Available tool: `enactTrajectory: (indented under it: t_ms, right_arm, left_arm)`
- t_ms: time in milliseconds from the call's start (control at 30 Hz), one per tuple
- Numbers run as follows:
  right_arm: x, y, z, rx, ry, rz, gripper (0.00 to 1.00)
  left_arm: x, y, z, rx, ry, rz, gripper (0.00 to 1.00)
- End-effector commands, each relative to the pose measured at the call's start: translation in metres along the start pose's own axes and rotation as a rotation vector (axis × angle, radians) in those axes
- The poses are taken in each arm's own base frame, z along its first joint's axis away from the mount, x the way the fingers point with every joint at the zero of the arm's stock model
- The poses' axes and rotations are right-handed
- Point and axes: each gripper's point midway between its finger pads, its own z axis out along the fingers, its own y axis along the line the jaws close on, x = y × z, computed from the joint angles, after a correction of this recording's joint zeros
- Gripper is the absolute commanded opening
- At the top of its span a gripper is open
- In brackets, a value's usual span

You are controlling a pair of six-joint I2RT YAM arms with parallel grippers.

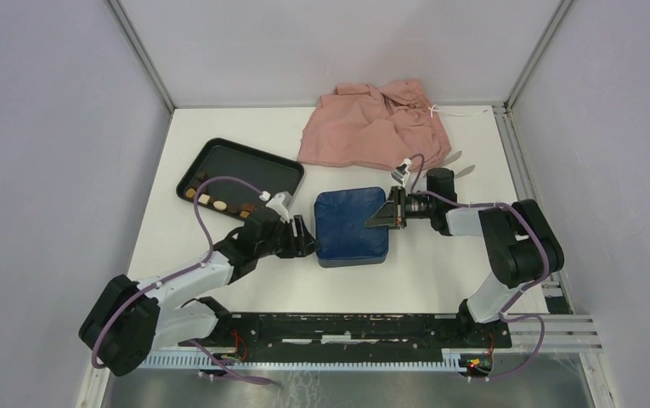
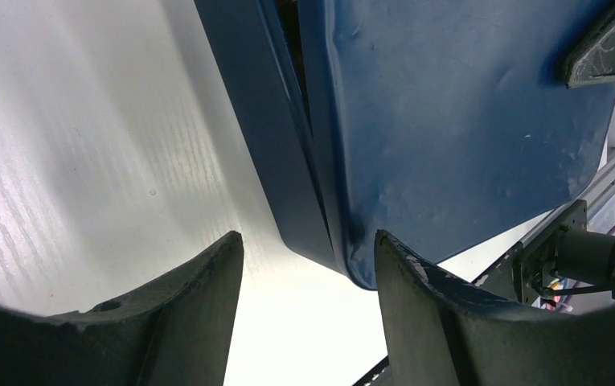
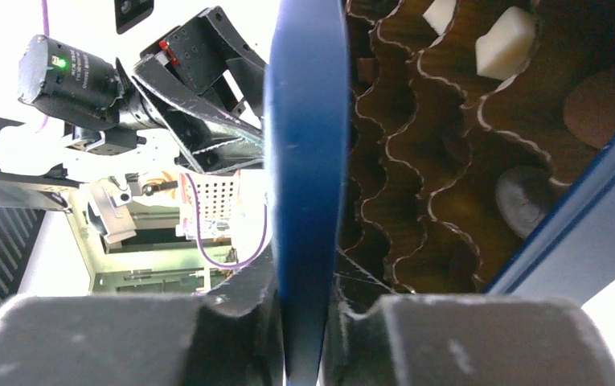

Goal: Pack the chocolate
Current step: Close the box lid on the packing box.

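Observation:
The dark blue box (image 1: 351,225) lies mid-table with its lid (image 2: 465,112) over the base (image 2: 264,121). My right gripper (image 1: 387,212) is shut on the lid's right edge (image 3: 304,161), its pads pressed on both faces. Beside that edge the brown gridded insert (image 3: 416,161) shows chocolate: a white piece (image 3: 509,32), a brown round one (image 3: 601,92) and a dark one (image 3: 521,197). More chocolate (image 1: 219,202) lies in a row in the black tray (image 1: 240,166). My left gripper (image 1: 304,238) is open at the box's left side, the box corner (image 2: 352,257) just beyond its fingertips, untouched.
A crumpled pink cloth (image 1: 376,123) lies at the back of the table behind the box. The black tray sits at the left rear, close to my left arm. Grey walls close in the table on three sides.

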Motion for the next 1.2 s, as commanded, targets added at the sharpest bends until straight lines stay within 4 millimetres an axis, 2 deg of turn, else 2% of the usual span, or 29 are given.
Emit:
enactTrajectory:
  t_ms: [0,67,267,367,567,667,767,867,933,1067,1100,1167]
  right_arm:
    - [-0.020,-0.002,0.000,0.025,-0.016,-0.078,0.27]
    - [-0.023,-0.006,-0.003,0.052,-0.011,-0.086,0.35]
    - [-0.035,-0.017,-0.014,0.137,-0.019,-0.149,0.46]
    - [-0.041,-0.023,-0.022,0.177,-0.032,-0.171,0.47]
    - [-0.053,-0.039,-0.055,0.299,-0.088,-0.237,0.49]
    - [-0.060,-0.036,-0.070,0.316,-0.087,-0.398,0.55]
    - [-0.063,-0.014,-0.079,0.290,-0.031,-0.701,0.54]
    - [-0.053,0.009,-0.084,0.266,0.046,-1.071,0.54]
    - [-0.039,0.019,-0.080,0.252,0.106,-1.309,0.55]
    - [0.019,0.025,-0.063,0.081,0.298,-1.734,0.57]
    - [0.033,0.028,-0.056,0.023,0.341,-1.810,0.57]
    - [0.047,0.032,-0.042,-0.025,0.388,-1.844,0.54]
  left_arm:
    - [-0.021,-0.020,0.005,0.054,-0.041,-0.016,0.66]
    - [-0.018,-0.016,0.008,0.033,-0.023,-0.015,0.65]
    - [-0.013,-0.006,0.018,-0.019,0.023,-0.005,0.61]
    - [-0.012,-0.003,0.023,-0.035,0.033,-0.001,0.61]
    - [-0.013,-0.001,0.029,-0.052,0.056,0.020,0.59]
    - [-0.012,0.001,0.031,-0.062,0.076,0.037,0.59]
    - [-0.011,-0.001,0.033,-0.059,0.098,0.051,0.59]
    - [-0.008,0.002,0.035,-0.070,0.121,0.061,0.59]
    - [-0.008,0.005,0.037,-0.089,0.134,0.068,0.59]
    - [-0.009,0.003,0.039,-0.095,0.143,0.080,0.59]
    - [-0.011,0.002,0.039,-0.093,0.140,0.083,0.60]
    - [-0.013,0.000,0.040,-0.092,0.141,0.089,0.61]
